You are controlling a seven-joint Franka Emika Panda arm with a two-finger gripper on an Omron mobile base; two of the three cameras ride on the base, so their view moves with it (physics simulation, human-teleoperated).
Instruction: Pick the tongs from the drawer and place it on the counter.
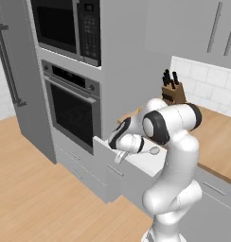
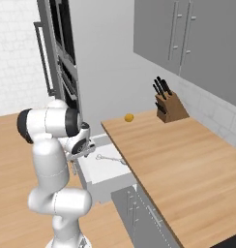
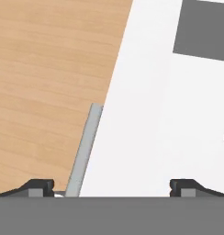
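Plainly, the drawer (image 2: 106,170) stands pulled out of the grey cabinets, its white inside exposed, and the tongs (image 2: 109,158) lie flat on that white floor toward the side nearest the bench (image 2: 187,160), loop handles pointing toward the arm and the rounded tips toward the bench edge; in the left base view a spoon-like tip of the tongs (image 1: 154,151) shows just past the wrist. The hand (image 3: 112,186) hovers low over the drawer's outer edge, its two dark fingertips (image 3: 38,186) spread wide with nothing between them; one tip sits over the slim bar handle (image 3: 85,149) and the wood floor (image 3: 45,82), the other over the white interior, so the hand is off to the side of the tongs. The step in hand looks to be pulling the drawer further open by its front wall; the reach for the tongs comes after and, done well, would carry the hand further over the drawer toward the bench side until the tongs lie between the fingers, turn the wrist so the fingers straddle the thin shanks crosswise near the pivot, then descend straight; the metal is slim and lies flat, so the fingers should nearly meet the drawer floor before closing, or the tongs may slip out; the drawer's front wall is close and should be cleared on the way in.
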